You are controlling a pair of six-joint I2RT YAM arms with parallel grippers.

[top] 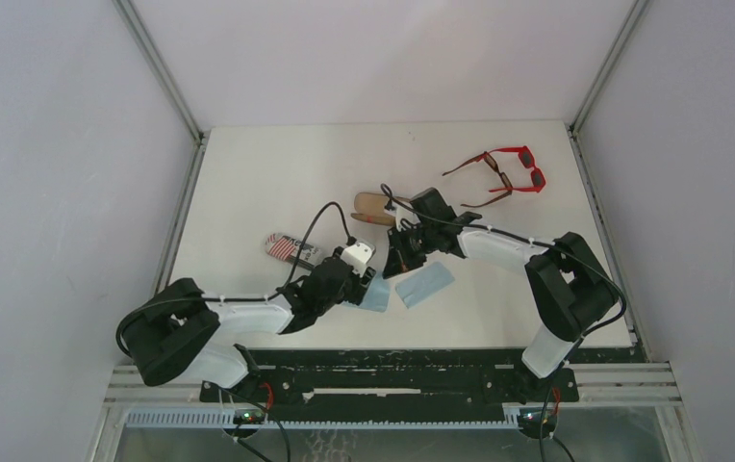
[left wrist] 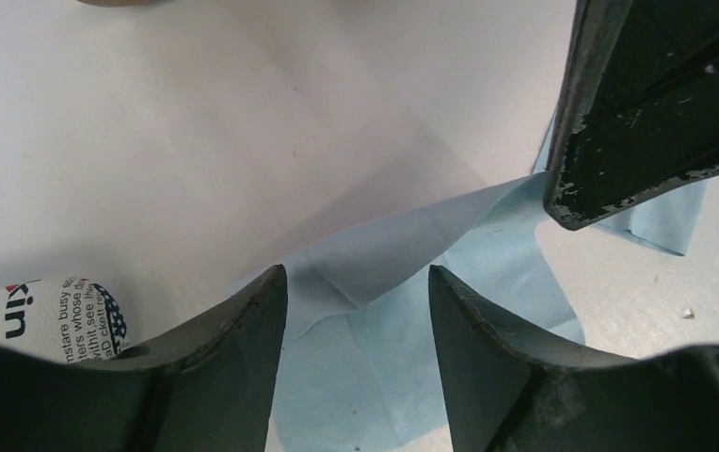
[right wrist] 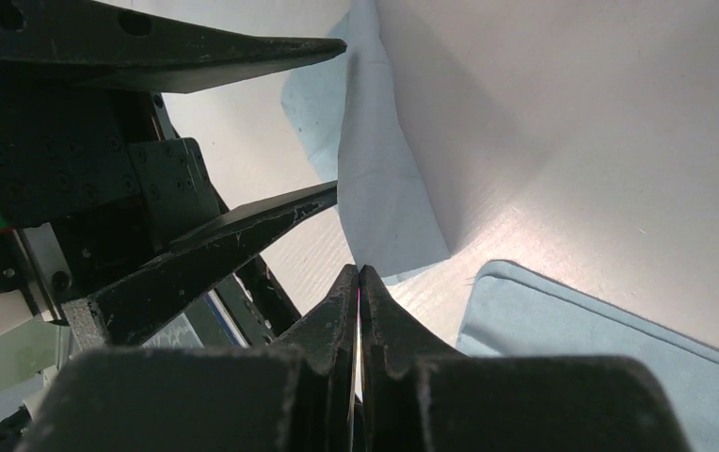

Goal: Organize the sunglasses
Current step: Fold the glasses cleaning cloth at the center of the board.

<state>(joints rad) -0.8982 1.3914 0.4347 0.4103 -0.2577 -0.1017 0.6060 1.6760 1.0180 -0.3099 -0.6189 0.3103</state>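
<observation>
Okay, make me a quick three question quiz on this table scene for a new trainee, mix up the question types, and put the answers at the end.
1. True or false: the bright red-framed sunglasses with dark lenses lie next to the slim dark brown-framed sunglasses.
2. Multiple choice: the left hand is A) open over a light blue cloth, B) shut on a pair of sunglasses, C) shut with nothing in it.
3. Fill in: the right hand is ____ on that cloth's raised edge.
Key: 1 true; 2 A; 3 shut.
</observation>
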